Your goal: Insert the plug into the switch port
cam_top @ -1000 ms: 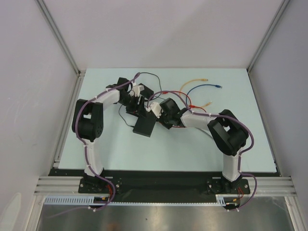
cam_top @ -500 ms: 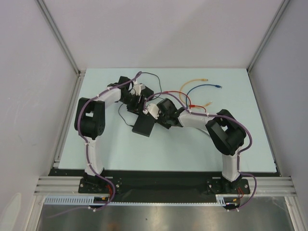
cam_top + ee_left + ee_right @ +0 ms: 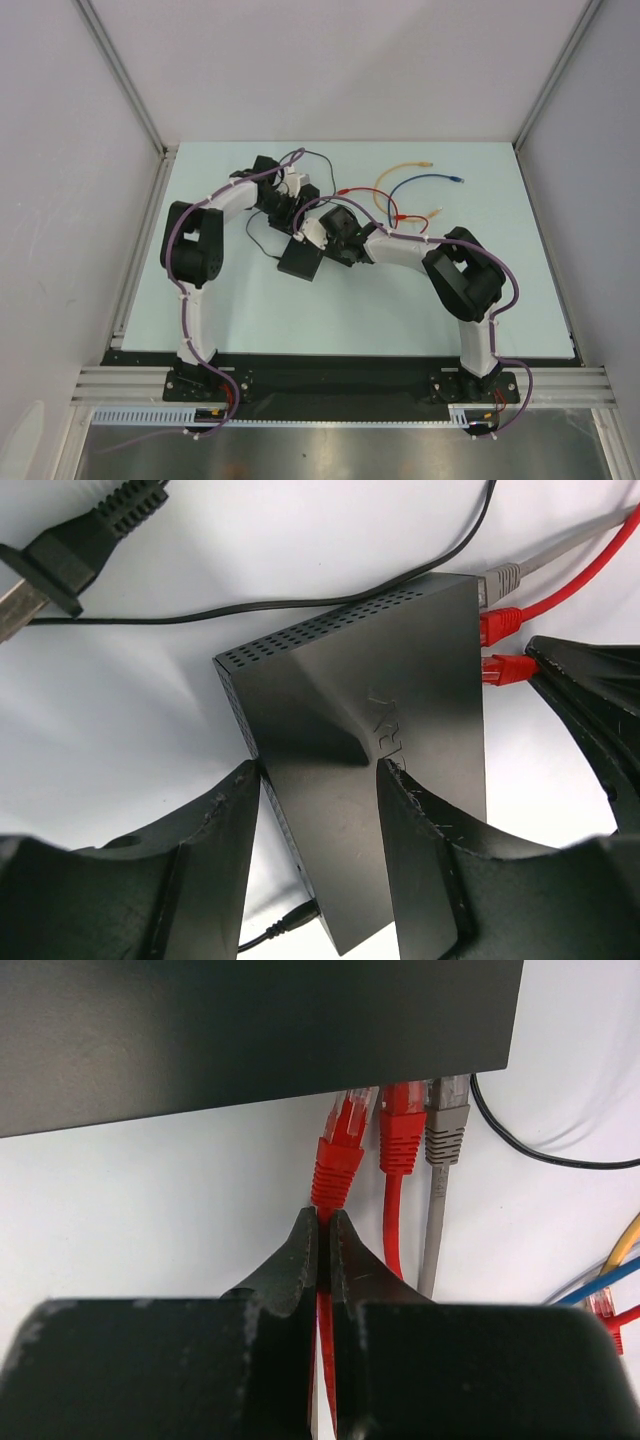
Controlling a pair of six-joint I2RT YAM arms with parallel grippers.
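Note:
The flat black switch box (image 3: 390,730) lies on the table, also in the top view (image 3: 300,262). My left gripper (image 3: 320,775) is part open over its edge, one finger on the vented side, the other on the top face. My right gripper (image 3: 323,1215) is shut on a red cable just behind its red plug (image 3: 340,1150). The plug's clear tip sits at the switch port (image 3: 355,1095), slightly tilted. A second red plug (image 3: 402,1130) and a grey plug (image 3: 447,1120) sit in the ports beside it. In the top view the grippers (image 3: 290,205) (image 3: 325,235) meet at the box's far end.
A black mains plug (image 3: 70,550) with a thin black cord lies left of the box. Loose yellow (image 3: 400,168) and blue (image 3: 425,180) cables lie at the back right. White walls enclose the table on three sides.
My right gripper has stayed in about the same place. My left arm has shifted slightly away; the box has barely moved.

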